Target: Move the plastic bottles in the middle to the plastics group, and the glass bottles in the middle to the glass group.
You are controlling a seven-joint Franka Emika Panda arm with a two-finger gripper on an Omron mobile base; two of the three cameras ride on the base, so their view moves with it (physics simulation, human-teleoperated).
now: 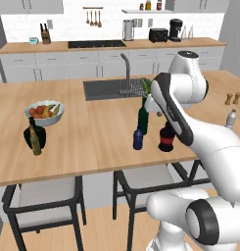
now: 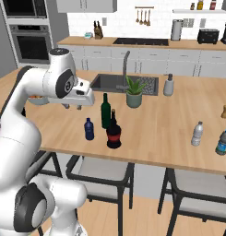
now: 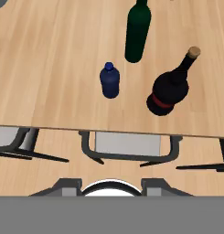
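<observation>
Blue bottle point(image 1: 137, 138), left base view: upright mid-counter near the front edge, green bottle point(image 1: 143, 117) just behind it, black bottle point(image 1: 166, 138) to its right, partly behind the arm. Glass group point(image 1: 34, 136) far left by the fruit bowl point(image 1: 44, 112); water bottle point(image 1: 231, 118) far right. Risk: the three stand close, so a wide approach could knock a neighbour over.

Right base view: blue bottle point(image 2: 89, 129) small, dark, capped; green bottle point(image 2: 105, 110) tall and slim, likely tips easily; black bottle point(image 2: 114, 131) squat with a red band. Gripper point(image 2: 72, 106) hangs above the counter left of them, nothing held; jaw gap unclear. Water bottle point(image 2: 197, 133) well apart to the right.

Hand view: blue bottle point(image 3: 109, 80) centre, green bottle point(image 3: 138, 31) beyond, black bottle point(image 3: 172, 88) right. All untouched. Counter edge is near; a nudged bottle could roll off.
</observation>
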